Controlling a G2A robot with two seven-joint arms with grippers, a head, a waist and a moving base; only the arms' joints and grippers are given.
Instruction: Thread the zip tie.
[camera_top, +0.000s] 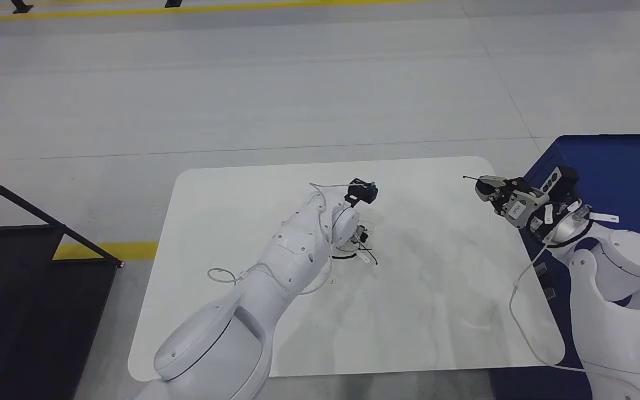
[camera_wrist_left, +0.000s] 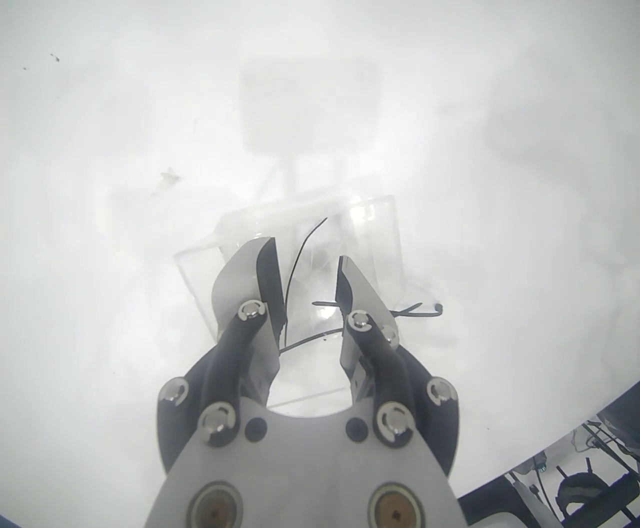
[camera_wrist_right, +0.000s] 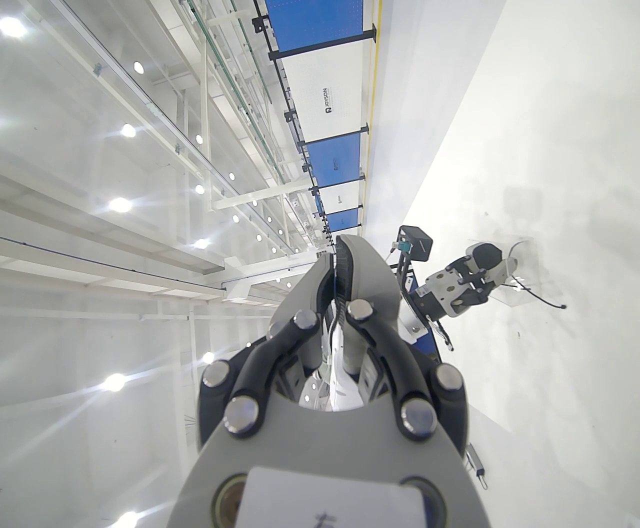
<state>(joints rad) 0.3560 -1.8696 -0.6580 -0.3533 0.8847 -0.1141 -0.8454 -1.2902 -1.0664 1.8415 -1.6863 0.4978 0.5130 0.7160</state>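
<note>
Block (camera_wrist_left: 372, 235) on table (camera_top: 430, 300), beneath left gripper (camera_wrist_left: 306, 254)

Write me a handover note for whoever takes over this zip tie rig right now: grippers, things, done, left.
Left gripper: open, low over the clear plastic tray, fingers either side of a thin black zip tie lying in it.
Right gripper: shut on another black zip tie, over the white table's right side.
Done: one tie picked up.
Left: threading; the held tie sticks out straight, no loop yet.

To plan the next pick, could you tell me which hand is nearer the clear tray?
Left. The left hand hovers open right over the clear tray; the right hand is off near the table's edge, gripping a zip tie.
</note>
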